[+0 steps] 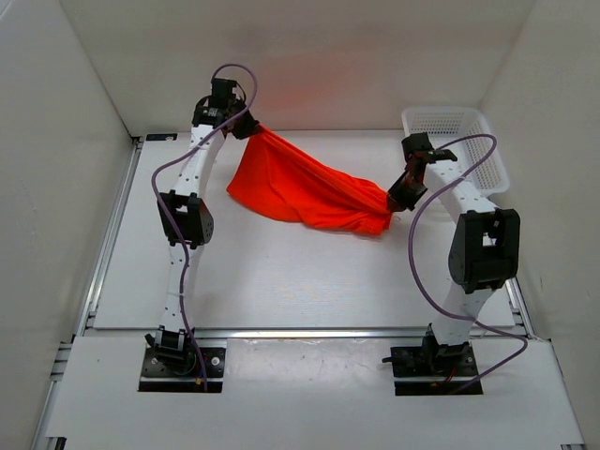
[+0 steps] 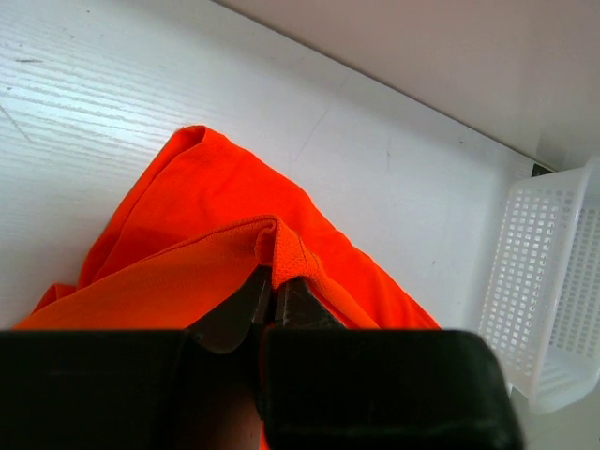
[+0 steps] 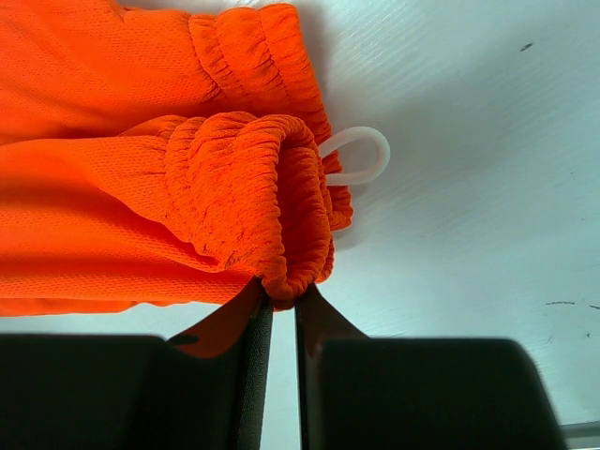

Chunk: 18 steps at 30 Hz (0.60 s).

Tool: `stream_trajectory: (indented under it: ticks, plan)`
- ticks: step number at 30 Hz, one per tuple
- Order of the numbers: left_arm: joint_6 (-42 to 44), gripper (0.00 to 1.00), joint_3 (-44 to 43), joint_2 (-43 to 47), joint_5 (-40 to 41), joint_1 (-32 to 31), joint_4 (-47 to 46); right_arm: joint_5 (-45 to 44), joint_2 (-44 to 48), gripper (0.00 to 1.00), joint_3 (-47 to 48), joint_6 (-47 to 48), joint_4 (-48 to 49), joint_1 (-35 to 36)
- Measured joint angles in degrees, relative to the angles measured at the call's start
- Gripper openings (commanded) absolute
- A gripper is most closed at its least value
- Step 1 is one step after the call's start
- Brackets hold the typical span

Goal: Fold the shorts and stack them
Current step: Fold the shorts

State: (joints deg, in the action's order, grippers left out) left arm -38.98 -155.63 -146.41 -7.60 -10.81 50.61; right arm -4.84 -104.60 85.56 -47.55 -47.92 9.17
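Observation:
The bright orange-red shorts [image 1: 300,183] hang stretched between my two grippers above the back of the table, sagging in the middle. My left gripper [image 1: 246,127] is shut on a hem corner at the far left; in the left wrist view the cloth [image 2: 225,225] is pinched at the left gripper [image 2: 270,281]. My right gripper [image 1: 398,199] is shut on the gathered elastic waistband [image 3: 253,187], held at the right gripper [image 3: 283,295]. A white drawstring loop [image 3: 361,155] pokes out beside the waistband.
A white perforated plastic basket [image 1: 459,141] stands at the back right corner, also seen as the basket [image 2: 548,281] in the left wrist view. White walls enclose the table on three sides. The white tabletop [image 1: 281,272] lies below the shorts.

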Motion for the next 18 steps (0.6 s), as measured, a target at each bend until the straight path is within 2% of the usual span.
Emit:
stream_trajectory:
  ticks: [3, 5, 6, 7, 9, 12, 14, 17, 18]
  plan:
    - [-0.2, 0.1, -0.15, -0.04, -0.31, -0.07, -0.55, -0.02, 0.0, 0.0, 0.09, 0.07, 0.04, -0.57]
    - [-0.59, 0.1, -0.22, -0.24, -0.57, 0.04, -0.72, 0.0, -0.02, 0.26, 0.28, 0.15, 0.02, -0.76]
    - [-0.85, 0.15, -0.44, -0.5, -0.74, 0.07, -1.01, 0.04, -0.04, 0.45, 0.55, 0.09, 0.0, -0.83]
    - [-1.14, 0.58, -0.72, -0.83, -0.79, 0.09, -1.51, 0.17, -0.11, 0.79, 0.98, 0.07, 0.13, -1.05]
    - [-1.6, 1.0, -1.84, -1.9, -1.03, 0.22, -2.6, 0.74, -0.11, 0.94, 2.16, 0.57, 0.87, -1.79]
    - [-2.47, 1.0, -2.19, -2.43, -1.84, 1.03, -3.43, 1.6, -0.02, 0.96, 4.17, 0.98, 3.13, -2.82]
    - [-2.12, 1.0, -1.42, -2.05, -2.27, 2.1, -4.0, 1.64, 0.46, 0.92, 5.42, 1.05, 4.5, -3.23]
    - [-0.74, 1.0, 3.85, 0.87, -2.4, 4.31, -4.76, 1.09, 3.15, 0.72, 4.92, 1.62, 6.08, -2.97]
    - [0.04, 1.0, 6.71, 2.51, -2.45, 5.16, -4.85, 0.85, 4.37, 0.61, 4.17, 1.77, 6.4, -2.67]
